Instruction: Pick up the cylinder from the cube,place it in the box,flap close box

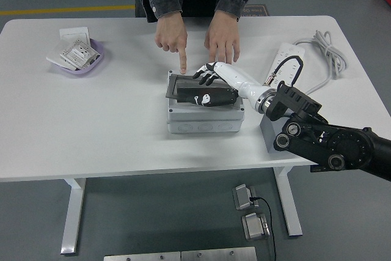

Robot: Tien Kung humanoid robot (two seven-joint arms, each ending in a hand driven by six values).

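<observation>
Your right hand [211, 87] is flat on the box [206, 109] lid, pressing it down

Fingers are spread open, holding nothing; the lid [183, 85] sits tilted, almost shut, so you can't see the cylinder; the grey cube [269, 128] is just right of the box, mostly hidden behind your arm; a person across the counter [110, 126] has one finger [182, 59] on the lid's back edge, other hand [223, 38] resting nearby; a purple bowl [79, 60] sits far left.
</observation>
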